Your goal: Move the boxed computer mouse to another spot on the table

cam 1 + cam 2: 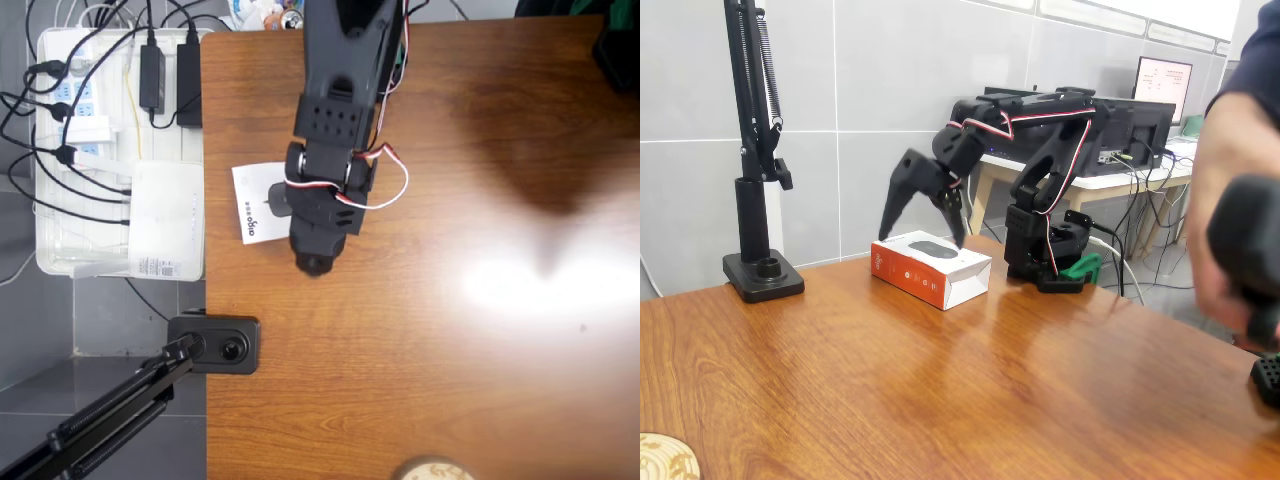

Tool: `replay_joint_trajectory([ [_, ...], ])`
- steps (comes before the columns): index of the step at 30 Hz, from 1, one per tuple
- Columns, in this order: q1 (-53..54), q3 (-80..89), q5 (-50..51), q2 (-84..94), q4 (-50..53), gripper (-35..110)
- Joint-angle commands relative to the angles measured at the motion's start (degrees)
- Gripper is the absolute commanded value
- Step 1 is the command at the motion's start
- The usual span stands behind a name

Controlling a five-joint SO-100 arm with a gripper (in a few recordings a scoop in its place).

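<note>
— Where is the box now?

— I see the boxed computer mouse [931, 267] lying flat on the table [970, 390]. It sits right under my fingers [924, 224]. Its orange-red side faces the fixed camera, and the dark mouse picture is on top.

— Are your fingers holding it?

— No. My fingers are spread wide apart, one on each side, above the box. One tip points down just over the mouse picture. The other tip hangs over the far edge of the box. I cannot tell if a tip touches the top.

— And from above?

— In the overhead view my black arm [335, 120] covers part of the box [255, 200]. Only its white end with small logo text sticks out past the fingers.

— What else is near?

— A black lamp stand [762, 272] is well away from the fingers, at the table's edge. A white tray [60, 240] of cables sits beside the table.
</note>
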Motion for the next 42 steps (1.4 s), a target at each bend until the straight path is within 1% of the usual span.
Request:
replay_joint_trajectory([
  [1, -0.7, -3.5, -1.4, 3.4, -6.9, 0],
  [3, -2.0, -6.3, -0.1, 3.0, -10.4, 0],
  [4, -2.5, -6.4, 0.2, 4.0, -14.3, 0],
  [5, -2.9, -4.8, 0.5, 5.6, -21.0, 0],
  [8, -3.8, 4.1, 6.6, 9.3, -50.3, 0],
  [9, -4.4, 6.9, 7.0, 9.8, -61.1, 0],
  [10, -4.9, 9.4, 6.3, 10.0, -71.6, 0],
  [13, -6.5, 17.3, 0.8, 10.5, -97.9, 0],
  [16, -8.2, 24.7, -1.0, 9.8, -120.2, 0],
  [18, -8.8, 27.5, -1.1, 10.4, -130.7, 0],
  [19, -8.9, 28.7, -1.1, 11.8, -133.5, 0],
  [21, -9.0, 31.6, -1.2, 17.0, -135.3, 0],
  [24, -8.9, 36.1, -1.8, 27.2, -133.6, 0],
  [27, -8.4, 36.0, -2.2, 30.6, -134.6, 0],
  [29, -8.2, 36.0, -2.3, 30.0, -139.0, 0],
  [31, -8.2, 36.0, -2.3, 26.4, -147.7, 0],
  [32, -8.4, 36.1, -2.3, 26.9, -148.9, 0],
  [35, -7.9, 36.1, -2.3, 31.8, -148.5, 0],
  [38, -6.0, 36.1, -2.1, 40.9, -148.3, 0],
  [40, -5.4, 36.1, -2.2, 48.0, -144.6, 0],
  [42, -7.4, 36.1, -2.2, 48.3, -147.5, 0],
])
